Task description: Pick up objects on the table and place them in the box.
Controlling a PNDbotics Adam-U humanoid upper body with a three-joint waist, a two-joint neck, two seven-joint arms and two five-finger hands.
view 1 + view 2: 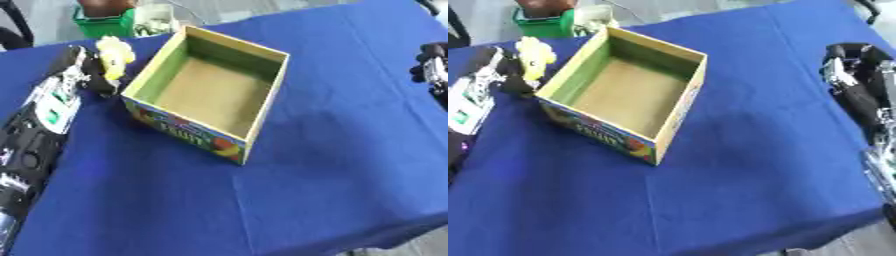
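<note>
An open cardboard box (254, 125) with green inner walls and a fruit print on its outside stands on the blue tablecloth (332, 165); nothing shows inside it. Just beyond the box's left rim is a pale yellow object (113, 54), blurred. My left hand (94, 80) reaches in from the lower left and sits right under and beside that object, with dark fingers curled against it. At the right edge, well away from the box, my right hand (849, 59) hovers with nothing in it.
Past the table's far edge stand a green container (107, 24) with something brown in it and a whitish thing (158, 18). The table's near right corner (411, 227) drops off to grey floor.
</note>
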